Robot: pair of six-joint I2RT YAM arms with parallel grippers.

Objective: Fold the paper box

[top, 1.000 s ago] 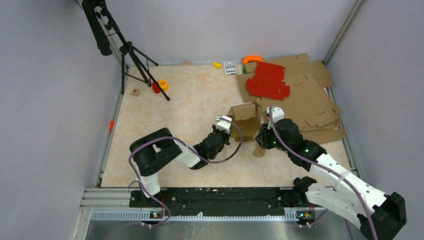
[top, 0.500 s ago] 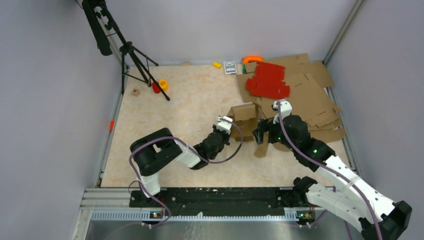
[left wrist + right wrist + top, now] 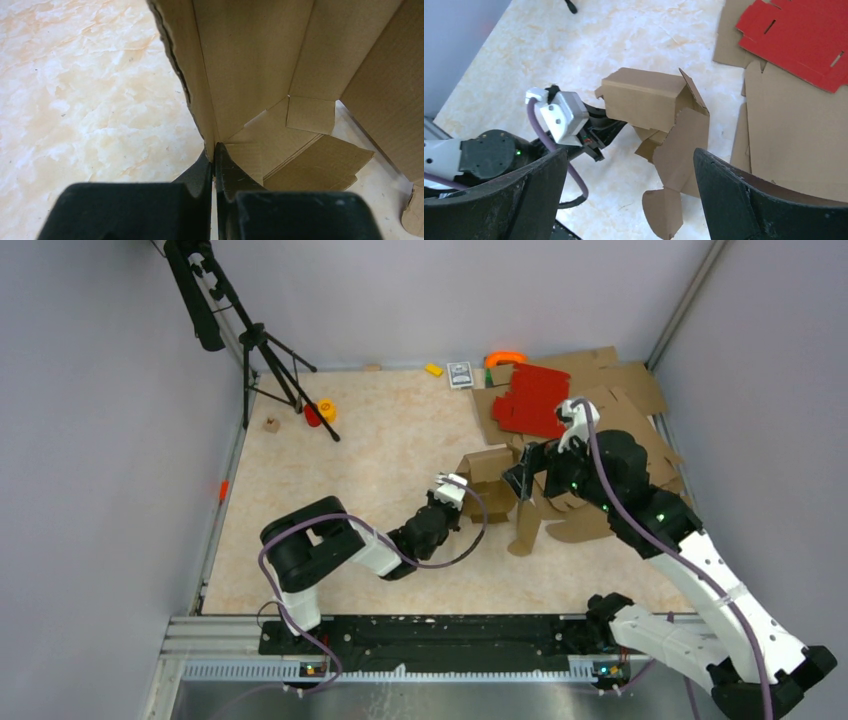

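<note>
While the left gripper [image 3: 215, 150] pinches an upright wall of the paper box [image 3: 250, 60], the right gripper [image 3: 629, 155] hangs above, jaws spread.

the scene is lit brightly and evenly from above. small, soft shadows are cast on the pale table [image 3: 380, 440] under the paper box [image 3: 490, 468]. the top view is sharp. in the left wrist view the left gripper [image 3: 214, 150] is blurred and dark, and the box is shaded inside. in the right wrist view the right gripper [image 3: 630, 150] is blurred, but the table is sharp.
</note>
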